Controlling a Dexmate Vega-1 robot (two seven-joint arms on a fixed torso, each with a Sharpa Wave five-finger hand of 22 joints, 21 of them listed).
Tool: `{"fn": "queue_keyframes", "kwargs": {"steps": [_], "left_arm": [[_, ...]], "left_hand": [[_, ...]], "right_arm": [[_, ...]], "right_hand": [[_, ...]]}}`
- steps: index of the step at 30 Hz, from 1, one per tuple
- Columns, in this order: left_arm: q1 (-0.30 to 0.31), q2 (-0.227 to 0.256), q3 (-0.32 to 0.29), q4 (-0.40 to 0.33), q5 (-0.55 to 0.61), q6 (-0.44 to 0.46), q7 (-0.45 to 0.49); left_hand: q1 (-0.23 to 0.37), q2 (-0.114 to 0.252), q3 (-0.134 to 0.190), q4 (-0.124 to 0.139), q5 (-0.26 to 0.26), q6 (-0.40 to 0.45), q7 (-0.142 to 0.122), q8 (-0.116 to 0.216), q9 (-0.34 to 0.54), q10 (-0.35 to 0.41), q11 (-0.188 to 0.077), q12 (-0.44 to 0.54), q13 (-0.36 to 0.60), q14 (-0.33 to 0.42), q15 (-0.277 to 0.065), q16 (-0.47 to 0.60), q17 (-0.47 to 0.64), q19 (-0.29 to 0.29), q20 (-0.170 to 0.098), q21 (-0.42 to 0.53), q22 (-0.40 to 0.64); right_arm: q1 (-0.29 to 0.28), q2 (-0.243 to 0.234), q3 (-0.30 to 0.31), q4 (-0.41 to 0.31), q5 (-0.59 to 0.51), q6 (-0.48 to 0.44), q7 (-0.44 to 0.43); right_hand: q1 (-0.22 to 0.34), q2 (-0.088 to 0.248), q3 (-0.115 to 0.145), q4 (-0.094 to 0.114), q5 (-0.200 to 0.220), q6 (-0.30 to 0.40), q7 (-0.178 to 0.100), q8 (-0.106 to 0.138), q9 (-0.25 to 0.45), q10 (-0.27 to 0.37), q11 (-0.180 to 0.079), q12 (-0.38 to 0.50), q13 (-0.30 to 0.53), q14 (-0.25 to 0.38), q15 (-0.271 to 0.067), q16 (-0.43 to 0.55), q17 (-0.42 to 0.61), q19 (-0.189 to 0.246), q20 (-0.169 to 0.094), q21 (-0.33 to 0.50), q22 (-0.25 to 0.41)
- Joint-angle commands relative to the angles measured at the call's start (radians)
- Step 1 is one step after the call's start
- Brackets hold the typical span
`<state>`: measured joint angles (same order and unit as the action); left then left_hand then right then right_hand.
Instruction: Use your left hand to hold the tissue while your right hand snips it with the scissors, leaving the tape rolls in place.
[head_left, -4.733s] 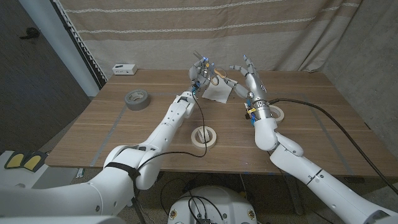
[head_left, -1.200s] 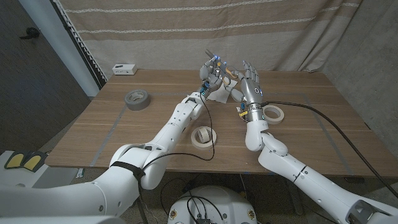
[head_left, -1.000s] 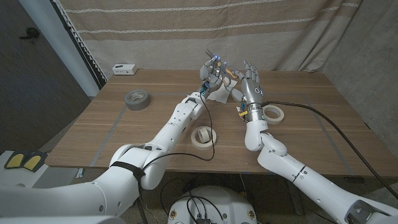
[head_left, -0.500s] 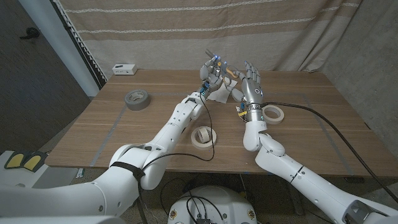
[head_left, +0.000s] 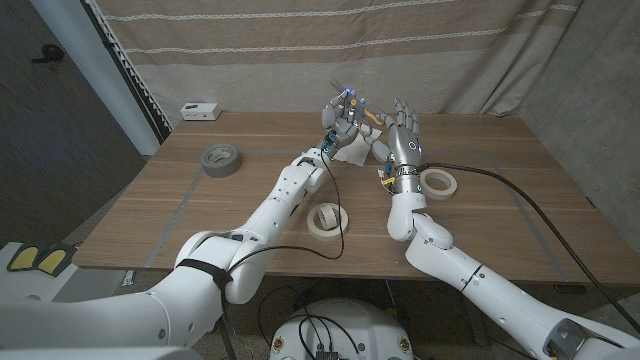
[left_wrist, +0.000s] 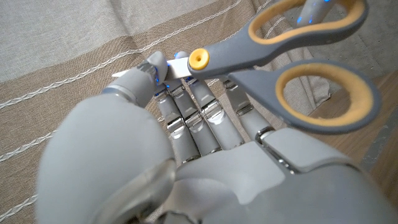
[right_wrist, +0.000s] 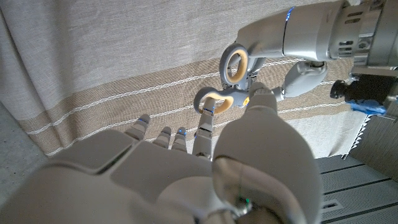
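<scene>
Head view: moved in since the earliest frame. Right hand (head_left: 403, 135) now just beside the left hand (head_left: 342, 117), both raised over the tissue (head_left: 352, 153), which looks to lie loose on the table (head_left: 200, 215). Barely any shift over the last half second. Tape rolls (head_left: 327, 218) in place.

Left wrist view: pinching the scissors (left_wrist: 198, 60) by the blade, not the tissue.

Right wrist view: fingers spread, tips at the handle loops (right_wrist: 236, 62); can't tell if gripping. Probably a handover, no cut yet.
</scene>
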<state>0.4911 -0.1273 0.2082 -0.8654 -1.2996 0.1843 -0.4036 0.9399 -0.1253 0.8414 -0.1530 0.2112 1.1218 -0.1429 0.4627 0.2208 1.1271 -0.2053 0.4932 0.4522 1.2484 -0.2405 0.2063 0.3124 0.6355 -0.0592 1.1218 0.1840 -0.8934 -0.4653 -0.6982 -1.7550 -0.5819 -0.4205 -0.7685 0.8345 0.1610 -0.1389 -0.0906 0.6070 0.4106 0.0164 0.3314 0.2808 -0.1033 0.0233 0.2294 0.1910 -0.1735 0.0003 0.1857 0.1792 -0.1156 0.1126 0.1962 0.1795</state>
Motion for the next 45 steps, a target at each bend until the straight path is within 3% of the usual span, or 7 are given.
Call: {"fn": "queue_keyframes", "kwargs": {"steps": [1, 13, 18, 27, 37, 45], "left_arm": [[-0.010, 0.003, -0.001, 0.016, 0.001, 0.013, -0.022], [-0.012, 0.000, 0.001, 0.023, 0.005, 0.020, -0.032], [0.001, -0.001, 0.005, 0.004, 0.004, 0.035, -0.018], [0.005, -0.002, 0.012, -0.005, 0.008, 0.031, -0.021], [0.010, -0.001, 0.020, -0.016, 0.009, 0.040, -0.020], [0.021, 0.003, 0.025, -0.036, 0.006, 0.048, -0.012]], "left_hand": [[0.003, 0.007, 0.011, 0.007, 0.001, 0.009, -0.002, 0.003, 0.003, 0.024, -0.002, 0.002, 0.003, 0.009, 0.002, 0.008, 0.003, -0.006, -0.103, 0.003, 0.002], [0.002, 0.006, 0.012, 0.008, 0.001, 0.014, -0.003, 0.004, 0.002, 0.025, -0.001, 0.003, 0.005, 0.007, 0.002, 0.007, 0.003, -0.007, -0.101, 0.001, 0.001], [0.003, 0.007, 0.012, 0.008, 0.001, 0.011, -0.004, 0.003, 0.003, 0.026, -0.002, 0.004, 0.006, 0.008, 0.002, 0.007, 0.003, -0.007, -0.102, 0.001, 0.001], [0.004, 0.007, 0.012, 0.008, 0.001, 0.011, -0.001, 0.002, 0.003, 0.026, -0.002, 0.003, 0.005, 0.008, 0.002, 0.007, 0.004, -0.007, -0.102, 0.002, 0.001], [0.003, 0.006, 0.011, 0.008, 0.001, 0.013, -0.005, 0.002, 0.002, 0.025, -0.002, 0.002, 0.004, 0.009, 0.002, 0.007, 0.004, -0.007, -0.101, 0.002, 0.001], [0.004, 0.006, 0.011, 0.008, 0.001, 0.014, -0.004, 0.001, 0.001, 0.025, -0.002, 0.002, 0.003, 0.010, 0.002, 0.007, 0.004, -0.007, -0.101, 0.002, 0.001]], "right_arm": [[0.017, 0.028, -0.016, 0.015, -0.004, -0.053, -0.019], [0.033, 0.046, -0.031, 0.036, -0.015, -0.083, -0.056], [0.043, 0.047, -0.045, 0.045, -0.036, -0.111, -0.064], [0.049, 0.058, -0.054, 0.060, -0.041, -0.133, -0.083], [0.054, 0.067, -0.059, 0.068, -0.041, -0.158, -0.099], [0.055, 0.086, -0.063, 0.072, -0.048, -0.202, -0.126]], "right_hand": [[-0.003, 0.005, -0.006, 0.009, 0.000, -0.006, 0.009, -0.008, 0.001, 0.006, 0.010, 0.006, 0.000, -0.036, 0.006, 0.005, 0.005, 0.004, 0.001, 0.008, 0.001], [-0.003, -0.007, -0.013, 0.009, -0.003, 0.008, 0.018, -0.008, -0.004, 0.037, 0.024, 0.016, 0.000, -0.015, 0.006, 0.009, 0.003, 0.024, 0.000, 0.012, 0.001], [0.003, -0.009, -0.013, 0.006, -0.003, 0.021, 0.020, -0.007, -0.007, 0.069, 0.018, 0.027, 0.000, -0.008, 0.006, 0.008, 0.003, 0.035, -0.003, 0.014, 0.001], [0.020, -0.007, -0.008, -0.002, -0.001, 0.059, 0.030, 0.003, -0.012, 0.086, 0.029, 0.031, 0.000, 0.001, 0.006, 0.007, 0.002, 0.067, -0.010, 0.022, 0.001], [0.034, -0.006, -0.003, -0.009, 0.001, 0.067, 0.032, 0.004, -0.014, 0.087, 0.032, 0.031, -0.001, 0.008, 0.007, 0.007, 0.001, 0.071, -0.008, 0.021, 0.001], [0.063, -0.010, 0.005, -0.024, 0.002, 0.112, 0.041, 0.016, -0.020, 0.127, 0.053, 0.042, -0.002, 0.035, 0.015, 0.010, 0.000, 0.093, -0.011, 0.024, 0.002]]}}
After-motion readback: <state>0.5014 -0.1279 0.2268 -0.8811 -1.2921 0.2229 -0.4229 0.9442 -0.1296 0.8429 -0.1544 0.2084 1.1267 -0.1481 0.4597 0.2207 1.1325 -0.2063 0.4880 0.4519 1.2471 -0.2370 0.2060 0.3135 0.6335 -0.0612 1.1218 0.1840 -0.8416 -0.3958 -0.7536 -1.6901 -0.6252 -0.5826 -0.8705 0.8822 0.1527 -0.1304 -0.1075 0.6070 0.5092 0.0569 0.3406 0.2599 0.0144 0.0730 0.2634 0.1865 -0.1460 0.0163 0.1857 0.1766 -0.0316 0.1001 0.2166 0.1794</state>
